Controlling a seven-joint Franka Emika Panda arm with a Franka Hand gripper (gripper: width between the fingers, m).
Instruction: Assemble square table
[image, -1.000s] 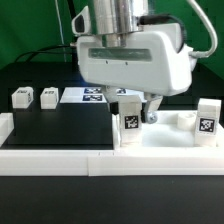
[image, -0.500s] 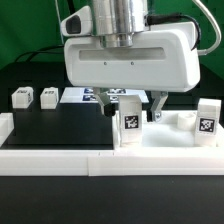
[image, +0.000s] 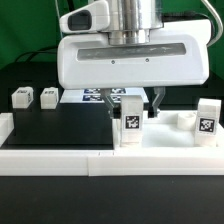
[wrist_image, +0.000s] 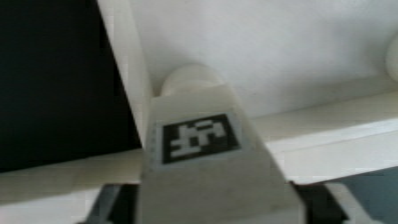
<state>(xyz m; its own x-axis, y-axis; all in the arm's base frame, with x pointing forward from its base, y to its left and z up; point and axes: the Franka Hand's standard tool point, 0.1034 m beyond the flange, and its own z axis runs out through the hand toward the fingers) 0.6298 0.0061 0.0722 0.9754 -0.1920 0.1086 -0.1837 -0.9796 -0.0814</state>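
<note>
A white block leg (image: 130, 124) with a black-and-white tag stands upright at the near left corner of the white square table top (image: 172, 137). My gripper (image: 133, 108) hangs over it, open, one finger on each side of the leg and apart from it. In the wrist view the leg (wrist_image: 205, 140) rises between the dark fingers (wrist_image: 125, 205), over the white top (wrist_image: 267, 60). A second leg (image: 207, 120) stands at the top's corner on the exterior view's right. Two loose legs (image: 20, 97) (image: 47, 96) sit on the black table at the back left.
The marker board (image: 92, 96) lies flat behind the gripper. A long white border rail (image: 70, 160) runs along the front, with a raised end (image: 5, 126) on the exterior view's left. The black mat (image: 60, 125) lies between rail and legs.
My gripper has turned about the leg to face squarely forward. The leg has kept its place and facing.
</note>
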